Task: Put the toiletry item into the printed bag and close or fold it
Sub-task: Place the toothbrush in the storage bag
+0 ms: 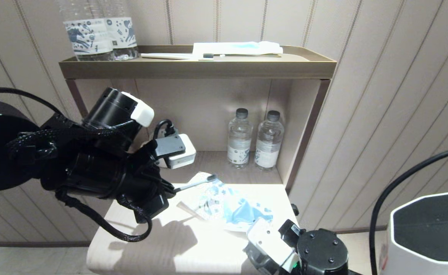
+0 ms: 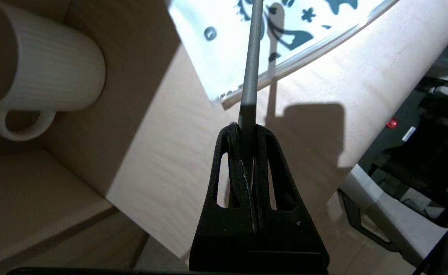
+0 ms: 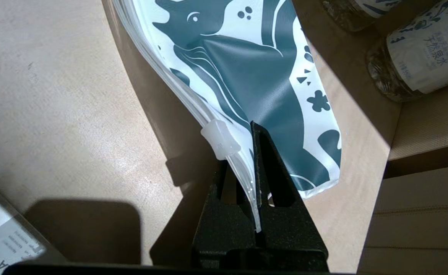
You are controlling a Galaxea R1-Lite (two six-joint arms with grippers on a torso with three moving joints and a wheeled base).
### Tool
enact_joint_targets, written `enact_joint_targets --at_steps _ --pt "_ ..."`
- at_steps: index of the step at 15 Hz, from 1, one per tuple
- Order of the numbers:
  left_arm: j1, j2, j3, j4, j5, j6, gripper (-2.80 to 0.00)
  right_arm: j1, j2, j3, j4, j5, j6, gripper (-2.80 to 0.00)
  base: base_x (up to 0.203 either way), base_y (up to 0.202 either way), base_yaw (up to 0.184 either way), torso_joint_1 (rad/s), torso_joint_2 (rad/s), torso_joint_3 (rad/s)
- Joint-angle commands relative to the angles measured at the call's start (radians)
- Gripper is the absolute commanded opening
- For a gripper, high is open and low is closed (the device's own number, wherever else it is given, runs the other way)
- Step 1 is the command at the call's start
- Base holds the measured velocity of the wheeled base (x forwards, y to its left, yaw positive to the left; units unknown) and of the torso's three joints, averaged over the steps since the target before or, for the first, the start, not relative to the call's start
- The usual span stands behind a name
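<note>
My left gripper (image 1: pixel 172 189) (image 2: pixel 247 128) is shut on the handle end of the toiletry item (image 1: pixel 195 184) (image 2: pixel 251 57), a slim toothbrush. The brush is held in the air, pointing over the near edge of the printed bag (image 1: pixel 228 202) (image 2: pixel 224 49) and casting a shadow on it. The bag, a white pouch with teal-blue prints (image 3: pixel 254 65), lies crumpled on the pale table (image 1: pixel 163 244). My right gripper (image 1: pixel 252 231) (image 3: pixel 243 152) is shut on the bag's strip-seal edge, right beside the clear slider (image 3: pixel 220 139), lifting that corner.
Two water bottles (image 1: pixel 239 139) (image 1: pixel 268 139) stand at the back of the lower shelf. The top shelf (image 1: pixel 197 68) carries more bottles (image 1: pixel 99 34), a white toothbrush (image 1: pixel 178 56) and a white-and-blue packet (image 1: pixel 239 47). A white ribbed mug (image 2: pixel 44 72) sits nearby. A white part of my right arm shows at right.
</note>
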Motion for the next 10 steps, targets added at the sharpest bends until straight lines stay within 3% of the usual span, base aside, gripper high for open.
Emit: enact_joint_targets --at_steps 1,4,5,7,10 --pt "0.045 -0.047 0.036 -0.001 -0.004 0.0 -2.8 0.005 0.003 -0.003 -0.048 -0.003 -0.004 -2.8 0.0 0.0 0.0 0.0 0.0 0.0" --pt "0.195 -0.083 0.055 -0.013 -0.088 -0.017 -2.8 -0.016 -0.078 -0.016 -0.048 0.0 -0.007 -2.8 0.0 0.0 0.0 0.0 0.0 0.0" --pt "0.239 -0.092 0.057 -0.016 -0.138 -0.061 -2.8 -0.021 -0.109 -0.021 -0.048 0.0 -0.008 -2.8 0.0 0.0 0.0 0.0 0.0 0.0" --pt "0.267 -0.096 0.06 -0.019 -0.183 -0.211 -2.8 -0.023 -0.171 -0.02 -0.048 0.001 -0.008 -2.8 0.0 0.0 0.0 0.0 0.0 0.0" --pt "0.272 -0.089 0.109 -0.117 -0.193 -0.244 -2.8 -0.014 -0.259 -0.009 -0.048 0.002 0.007 -2.8 0.0 0.0 0.0 0.0 0.0 0.0"
